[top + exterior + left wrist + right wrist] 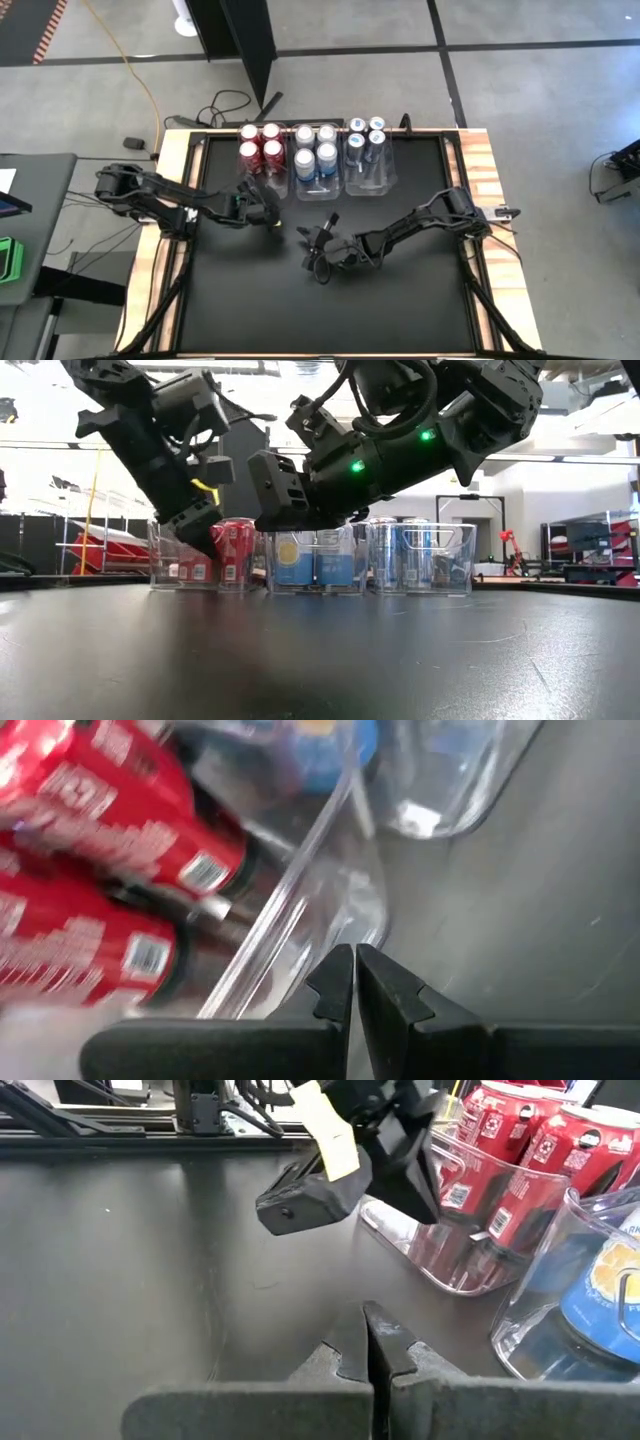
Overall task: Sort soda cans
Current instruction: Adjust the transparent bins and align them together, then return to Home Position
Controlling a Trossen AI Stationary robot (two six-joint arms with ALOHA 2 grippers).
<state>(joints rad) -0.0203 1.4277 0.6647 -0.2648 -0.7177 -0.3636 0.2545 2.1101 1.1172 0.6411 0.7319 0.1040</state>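
Three clear bins stand side by side at the table's far middle. Several red cans (259,142) stand upright in the left bin, several silver-white and light blue cans (315,150) in the middle one, several slim dark blue cans (367,133) in the right one. My left gripper (355,970) is shut and slants down just in front of the red cans' bin (300,890), near its corner; I see no touch. My right gripper (365,1332) is shut too. It hovers over bare table nearer the middle (312,243), pointing toward my left gripper (300,1195).
The bins (310,560) form a row along the far edge, with the red cans (228,550) at its left end. The black tabletop (330,310) on the near side is bare. Wooden rails (480,160) border the table. Both arms reach in low over the middle.
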